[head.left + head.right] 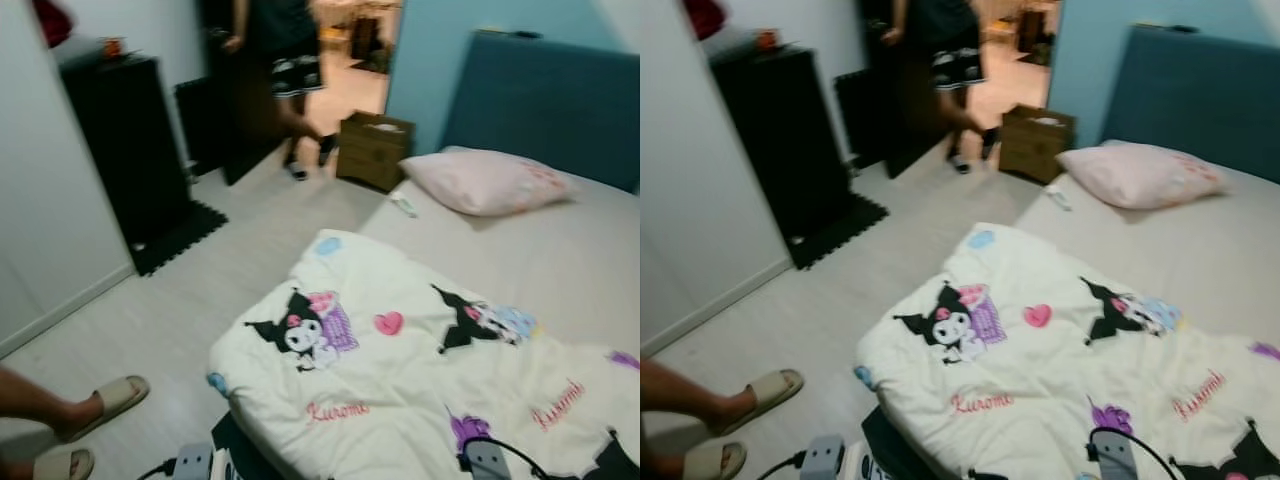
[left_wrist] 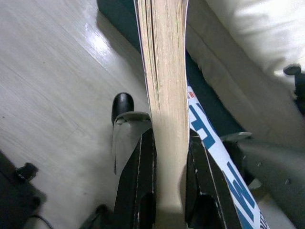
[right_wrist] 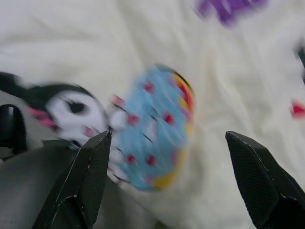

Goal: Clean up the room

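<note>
Beige sheet covers the bed [image 1: 570,260], a broad flat slab with a padded blue headboard [image 1: 545,100] against the wall. It takes up the right of the room and looks half made, which is probably why it draws the tidying.

Cream and soft, the quilt [image 1: 400,370] lies bunched over the bed's near corner, its folds printed with black-eared cartoon figures, a pink heart and red script. It hangs slightly past the edge, so I judge it was dumped, not spread.

A tall black cabinet [image 1: 125,150] stands against the white wall on the left, on a dark mat. The pale plank floor [image 1: 190,300] runs between it and the bed.

A person [image 1: 285,60] stands in the doorway beyond, and another person's foot in a tan slipper [image 1: 110,400] rests at the near left.

The pink pillow [image 1: 485,182], plump and smooth, sits at the head of the bed, where it belongs. A brown cardboard box [image 1: 372,150] stands on the floor near the bed's head.

The book [image 2: 164,71], thick, with yellowed page edges and a white-and-blue cover, is clamped spine-down in the left gripper [image 2: 169,162], held upright over the floor beside the bed frame. That grip suits carrying it off to a shelf.

The right gripper [image 3: 169,157] hovers over the quilt with its fingers wide apart and nothing between them.
</note>
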{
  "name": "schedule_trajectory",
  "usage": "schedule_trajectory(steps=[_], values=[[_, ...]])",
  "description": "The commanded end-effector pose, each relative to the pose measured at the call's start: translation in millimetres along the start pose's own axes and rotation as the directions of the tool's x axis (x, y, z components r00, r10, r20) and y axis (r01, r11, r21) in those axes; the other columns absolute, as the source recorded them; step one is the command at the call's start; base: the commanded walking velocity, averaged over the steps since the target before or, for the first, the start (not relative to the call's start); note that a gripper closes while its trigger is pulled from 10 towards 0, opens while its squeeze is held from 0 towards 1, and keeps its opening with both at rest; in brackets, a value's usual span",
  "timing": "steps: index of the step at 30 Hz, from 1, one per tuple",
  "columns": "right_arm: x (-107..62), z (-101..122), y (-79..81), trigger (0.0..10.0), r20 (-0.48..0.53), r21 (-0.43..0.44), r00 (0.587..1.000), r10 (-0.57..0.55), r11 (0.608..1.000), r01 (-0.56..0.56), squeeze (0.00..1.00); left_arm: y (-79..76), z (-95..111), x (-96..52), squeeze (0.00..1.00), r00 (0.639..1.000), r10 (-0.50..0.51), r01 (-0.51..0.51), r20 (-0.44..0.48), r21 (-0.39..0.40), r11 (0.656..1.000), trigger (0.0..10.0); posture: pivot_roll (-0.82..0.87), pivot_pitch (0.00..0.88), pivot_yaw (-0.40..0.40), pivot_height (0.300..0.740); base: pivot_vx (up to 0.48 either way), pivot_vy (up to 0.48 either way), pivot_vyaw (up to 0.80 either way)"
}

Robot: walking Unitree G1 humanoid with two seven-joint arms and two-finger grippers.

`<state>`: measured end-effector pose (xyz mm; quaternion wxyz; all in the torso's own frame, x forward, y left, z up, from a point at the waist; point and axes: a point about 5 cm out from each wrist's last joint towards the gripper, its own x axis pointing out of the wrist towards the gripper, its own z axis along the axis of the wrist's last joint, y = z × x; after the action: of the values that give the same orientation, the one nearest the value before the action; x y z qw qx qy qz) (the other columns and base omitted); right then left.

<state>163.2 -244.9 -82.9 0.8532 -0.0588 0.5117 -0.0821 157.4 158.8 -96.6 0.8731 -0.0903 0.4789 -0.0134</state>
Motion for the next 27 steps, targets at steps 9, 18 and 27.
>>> schedule_trajectory(steps=[9,18,27], values=[[0.0,2.2,-4.8,10.0,0.000,-0.007,1.000,-0.016,1.000,0.016,0.00,2.5,-14.8,-2.5,0.00,0.998,0.015,-0.016,-0.066,-0.004,1.000,10.0,-0.06,0.000,-0.074,0.740,0.000,0.000,0.19],[0.1,3.9,-5.5,10.0,0.001,-0.012,1.000,-0.014,1.000,0.014,0.00,5.7,-13.8,-3.0,0.00,0.998,0.021,-0.021,-0.065,-0.003,1.000,10.0,-0.06,0.000,-0.071,0.740,0.000,0.000,0.77],[0.1,3.6,-5.5,10.0,0.000,-0.015,1.000,-0.018,1.000,0.018,0.00,5.8,-14.0,-3.0,0.00,0.998,0.019,-0.019,-0.068,0.001,1.000,10.0,-0.06,0.000,-0.070,0.740,0.000,0.000,0.55]])
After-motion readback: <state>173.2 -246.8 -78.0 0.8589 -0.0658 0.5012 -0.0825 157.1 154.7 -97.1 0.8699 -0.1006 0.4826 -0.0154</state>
